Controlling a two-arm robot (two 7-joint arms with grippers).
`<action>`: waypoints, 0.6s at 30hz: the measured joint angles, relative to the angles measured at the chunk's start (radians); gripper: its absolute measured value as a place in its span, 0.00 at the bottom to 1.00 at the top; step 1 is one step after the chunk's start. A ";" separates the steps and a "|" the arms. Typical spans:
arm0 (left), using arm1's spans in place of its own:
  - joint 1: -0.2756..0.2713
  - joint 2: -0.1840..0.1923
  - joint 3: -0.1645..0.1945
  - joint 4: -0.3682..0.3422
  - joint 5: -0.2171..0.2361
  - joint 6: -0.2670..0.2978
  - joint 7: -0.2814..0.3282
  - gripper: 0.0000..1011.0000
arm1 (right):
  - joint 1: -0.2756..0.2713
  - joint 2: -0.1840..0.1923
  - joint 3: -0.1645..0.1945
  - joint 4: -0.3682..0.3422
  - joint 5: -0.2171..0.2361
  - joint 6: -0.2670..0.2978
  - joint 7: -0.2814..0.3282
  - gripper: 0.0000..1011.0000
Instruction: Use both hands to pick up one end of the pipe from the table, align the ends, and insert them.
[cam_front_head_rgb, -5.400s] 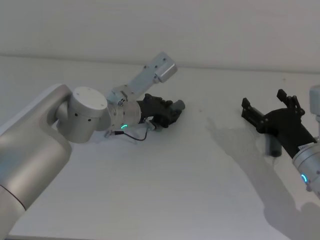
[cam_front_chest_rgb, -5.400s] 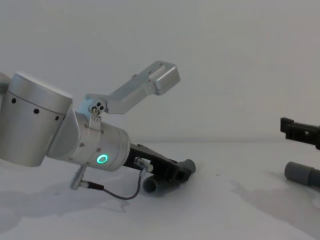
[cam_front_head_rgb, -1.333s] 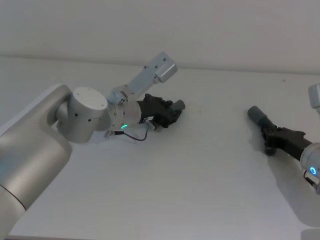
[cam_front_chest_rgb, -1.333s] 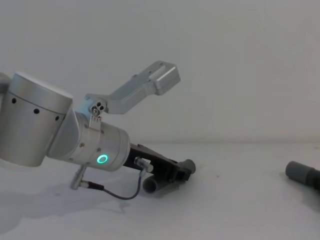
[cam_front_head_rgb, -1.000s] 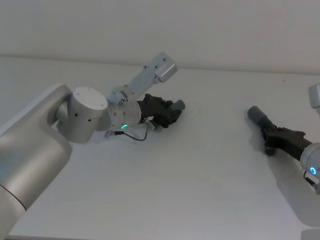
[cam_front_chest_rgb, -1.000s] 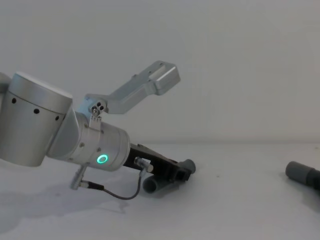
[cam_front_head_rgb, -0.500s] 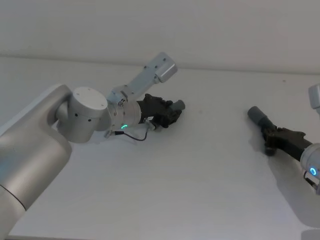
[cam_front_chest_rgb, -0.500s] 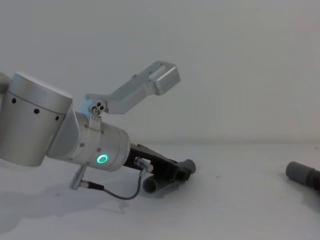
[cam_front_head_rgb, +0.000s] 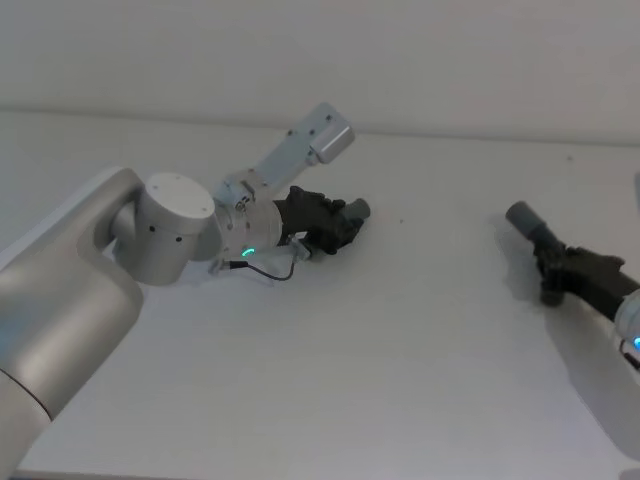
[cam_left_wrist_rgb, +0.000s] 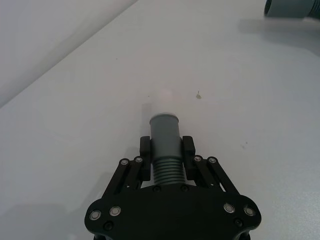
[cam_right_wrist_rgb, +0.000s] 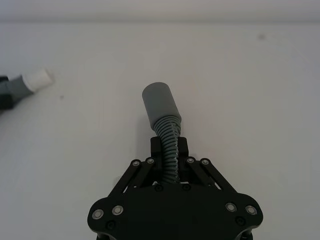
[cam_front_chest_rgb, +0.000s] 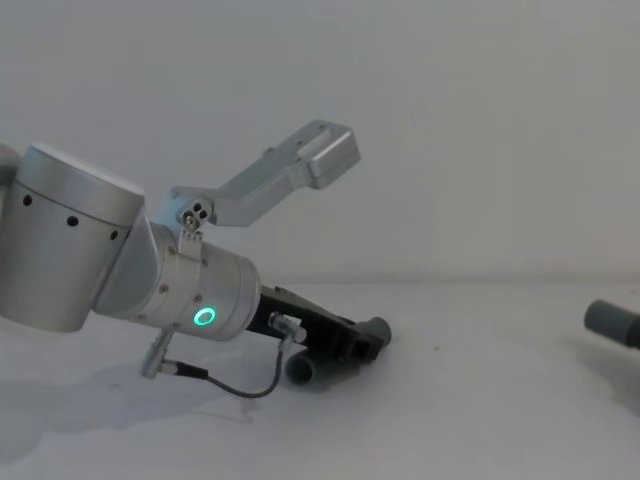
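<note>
Table (cam_front_head_rgb: 420, 380): we log a broad bare stretch between the two pipe pieces, with its far edge just behind the left one. Left arm (cam_front_head_rgb: 170, 240): unmoved. Right gripper (cam_front_head_rgb: 562, 275): clamped on the ribbed part of the grey-mouthed pipe piece (cam_right_wrist_rgb: 160, 105), which has shifted outward towards the head view's right edge and sits higher in the chest view. Left gripper (cam_left_wrist_rgb: 166, 150): clamped on the ribbed pipe piece (cam_left_wrist_rgb: 165, 170) by its collar (cam_left_wrist_rgb: 165, 131), low by the table, with the white tip (cam_left_wrist_rgb: 165, 95) pointing out, unchanged.
</note>
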 joint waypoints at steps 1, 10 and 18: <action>0.000 0.000 0.000 0.000 0.000 0.000 0.000 0.35 | -0.001 0.003 0.002 -0.003 0.000 -0.006 0.003 0.17; 0.000 0.000 0.000 0.000 0.003 0.000 -0.001 0.35 | -0.016 0.053 0.035 -0.043 0.014 -0.066 0.052 0.16; -0.006 0.001 0.001 -0.001 0.009 -0.009 -0.018 0.35 | -0.027 0.114 0.068 -0.073 0.038 -0.114 0.122 0.16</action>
